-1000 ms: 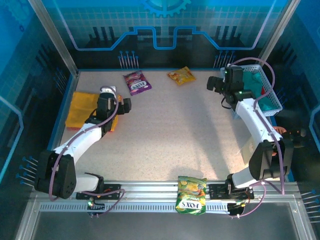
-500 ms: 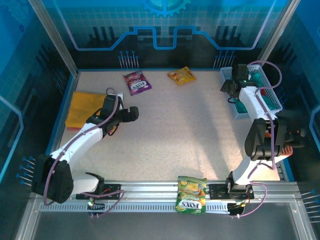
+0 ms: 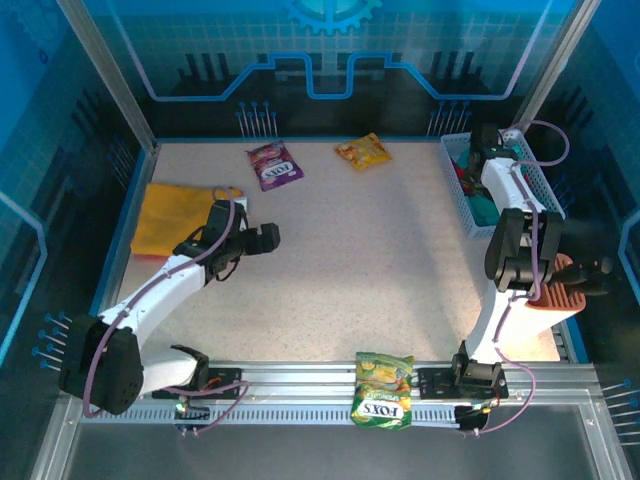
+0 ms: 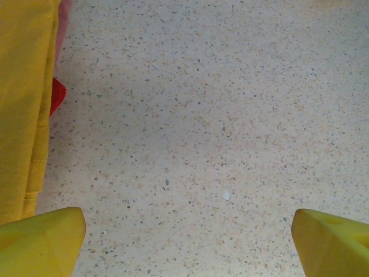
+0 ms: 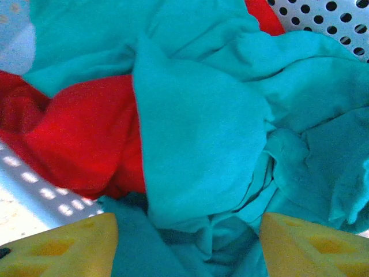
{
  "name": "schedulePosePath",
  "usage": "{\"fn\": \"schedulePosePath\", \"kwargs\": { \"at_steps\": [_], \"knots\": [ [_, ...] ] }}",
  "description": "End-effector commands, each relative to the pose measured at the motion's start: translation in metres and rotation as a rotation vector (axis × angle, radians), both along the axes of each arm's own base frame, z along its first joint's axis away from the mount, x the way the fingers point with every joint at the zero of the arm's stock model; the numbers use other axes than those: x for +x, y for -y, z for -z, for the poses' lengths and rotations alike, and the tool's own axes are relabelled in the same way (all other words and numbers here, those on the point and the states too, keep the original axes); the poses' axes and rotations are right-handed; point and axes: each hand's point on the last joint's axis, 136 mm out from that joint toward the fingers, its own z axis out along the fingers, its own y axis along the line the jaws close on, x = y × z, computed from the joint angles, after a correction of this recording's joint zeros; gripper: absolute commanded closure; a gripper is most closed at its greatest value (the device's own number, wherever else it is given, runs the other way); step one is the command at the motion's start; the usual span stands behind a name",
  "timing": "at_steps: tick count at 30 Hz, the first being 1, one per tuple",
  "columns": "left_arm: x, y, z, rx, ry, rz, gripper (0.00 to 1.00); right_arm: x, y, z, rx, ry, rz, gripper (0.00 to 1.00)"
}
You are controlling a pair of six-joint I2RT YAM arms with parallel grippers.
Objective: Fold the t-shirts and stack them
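Green packet (image 3: 381, 390): lying on the near rail, well nearer than the basket (image 3: 460, 195) and to its left.

Left gripper (image 3: 265, 236) (image 4: 184, 242): hovering over bare table (image 3: 380, 260), far left of the basket, fingers spread wide and holding nothing. A second ago it was sitting at the edge of the yellow shirt (image 3: 175, 215); it is now drawing clear of it, toward the basket side.

Yellow shirt (image 4: 20, 104): lying flat on the table, at the side opposite the basket. A red bit of cloth (image 4: 56, 95) is peeking from under its edge.

Right gripper (image 3: 483, 140) (image 5: 187, 248): reaching down into the basket, fingers spread, gripping nothing. A second ago it was hanging just outside the basket's left wall.

Teal shirt (image 5: 202, 144): lying crumpled inside the basket, directly under the right gripper.

Red shirt (image 5: 75, 138): lying in the basket, partly under the teal shirt.

Purple packet (image 3: 274, 163), orange packet (image 3: 362, 151): lying at the far edge, left of the basket.
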Motion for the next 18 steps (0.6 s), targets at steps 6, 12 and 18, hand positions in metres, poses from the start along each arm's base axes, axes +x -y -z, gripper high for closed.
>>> {"fn": "schedulePosePath", "kwargs": {
  "at_steps": [6, 12, 18],
  "knots": [
    [-0.003, 0.015, 0.013, -0.052, -0.028, 0.030, 0.07, 0.009, 0.025, 0.022, -0.029, -0.067, 0.035, 0.36],
    [-0.005, 0.017, 0.018, -0.046, -0.045, 0.038, 0.07, 0.008, 0.035, 0.038, -0.011, -0.107, 0.063, 0.52],
    [-0.005, 0.019, 0.022, -0.050, -0.054, 0.042, 0.07, 0.007, 0.034, 0.035, 0.006, -0.079, 0.062, 0.77]
  ]
}}
